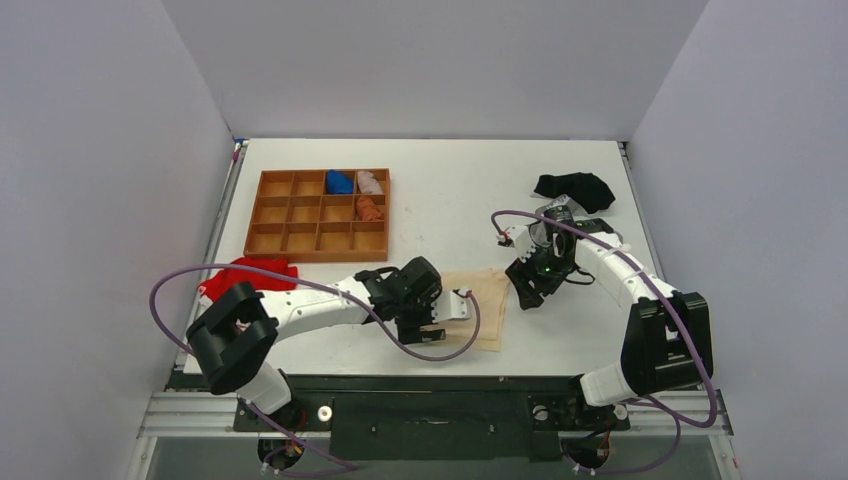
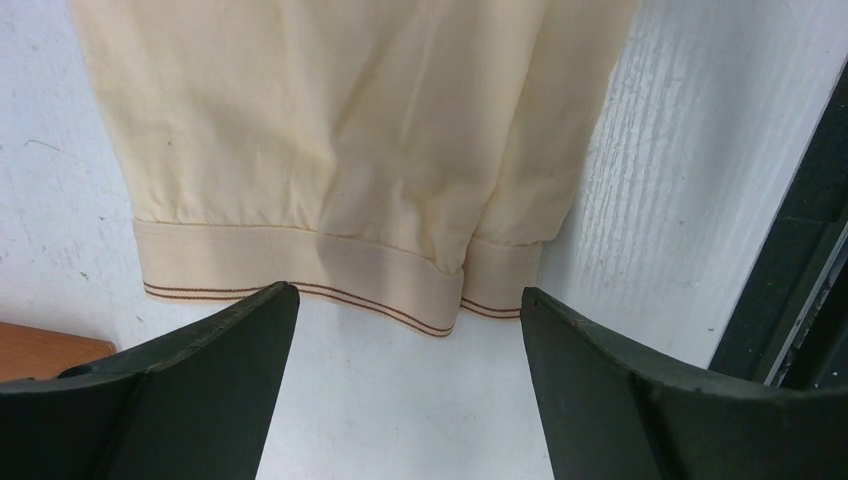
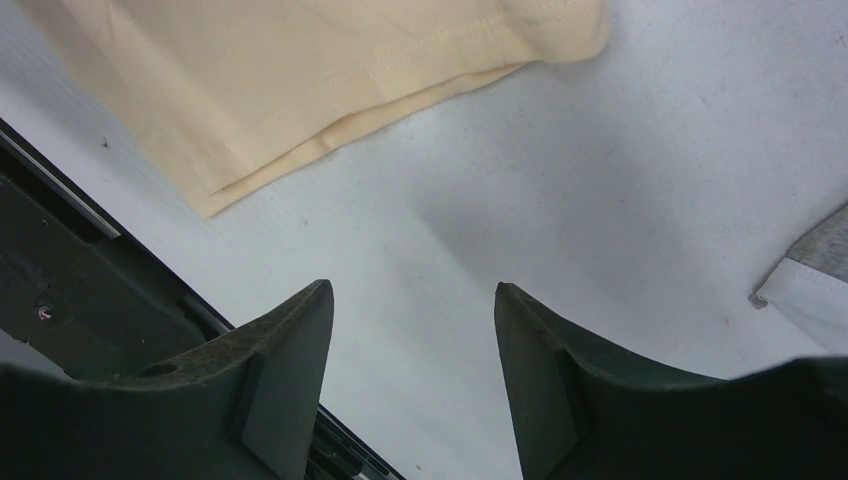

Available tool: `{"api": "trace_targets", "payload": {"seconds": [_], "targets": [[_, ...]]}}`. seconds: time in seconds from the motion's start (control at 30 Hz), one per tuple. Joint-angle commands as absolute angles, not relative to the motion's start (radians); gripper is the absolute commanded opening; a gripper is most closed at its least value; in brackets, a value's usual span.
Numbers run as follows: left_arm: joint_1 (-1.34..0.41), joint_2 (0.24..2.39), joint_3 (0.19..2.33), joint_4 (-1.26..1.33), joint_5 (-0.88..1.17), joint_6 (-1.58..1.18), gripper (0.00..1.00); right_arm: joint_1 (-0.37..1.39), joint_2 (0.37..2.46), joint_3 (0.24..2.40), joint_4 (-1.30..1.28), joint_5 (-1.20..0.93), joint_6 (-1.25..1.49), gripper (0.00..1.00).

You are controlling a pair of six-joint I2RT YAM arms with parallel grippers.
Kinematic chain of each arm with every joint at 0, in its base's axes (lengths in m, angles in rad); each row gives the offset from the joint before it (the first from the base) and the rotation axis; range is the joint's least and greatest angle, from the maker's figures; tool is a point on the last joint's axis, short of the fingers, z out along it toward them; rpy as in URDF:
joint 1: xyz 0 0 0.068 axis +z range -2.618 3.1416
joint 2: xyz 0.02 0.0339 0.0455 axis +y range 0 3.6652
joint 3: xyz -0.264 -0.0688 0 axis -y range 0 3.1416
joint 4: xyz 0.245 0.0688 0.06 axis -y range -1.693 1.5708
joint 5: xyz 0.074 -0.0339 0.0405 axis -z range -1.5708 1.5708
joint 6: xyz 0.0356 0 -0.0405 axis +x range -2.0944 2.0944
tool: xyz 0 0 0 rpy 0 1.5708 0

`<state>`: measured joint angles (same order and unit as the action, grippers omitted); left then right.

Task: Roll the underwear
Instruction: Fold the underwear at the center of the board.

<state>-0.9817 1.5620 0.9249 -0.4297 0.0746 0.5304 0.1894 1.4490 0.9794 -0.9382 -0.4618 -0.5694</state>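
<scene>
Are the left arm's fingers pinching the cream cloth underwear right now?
No, the left arm's dark fingers stand apart over bare white table, and the cream cloth underwear lies just past their tips.

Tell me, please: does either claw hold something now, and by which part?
Nothing is held. The left claw stands open at the waistband of the underwear; the right claw stands open above the table.

No legible text, label, brand, number or sign on any visible surface.

Bare table (image 1: 450,200) between underwear (image 1: 491,296) and compartment tray (image 1: 316,256): passable.
</scene>
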Motion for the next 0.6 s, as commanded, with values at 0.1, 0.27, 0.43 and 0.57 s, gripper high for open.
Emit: {"api": "trace_targets", "payload": {"seconds": [0.1, 0.27, 0.43, 0.57], "targets": [[-1.006, 1.567, 0.913, -0.378, 0.059, 0.527, 0.80, 0.185, 1.430, 0.973, -0.934, -0.484, -0.586, 0.56], [-1.027, 1.579, 0.898, -0.375, 0.040, 0.532, 0.80, 0.186, 1.441, 0.971, -0.933, -0.482, -0.588, 0.56], [-1.032, 1.601, 0.890, -0.366, 0.030, 0.533, 0.77, 0.185, 1.442, 0.973, -0.930, -0.482, -0.586, 0.56], [-1.034, 1.625, 0.895, -0.361, 0.026, 0.530, 0.69, 0.186, 1.443, 0.970, -0.931, -0.483, -0.586, 0.56]]}}
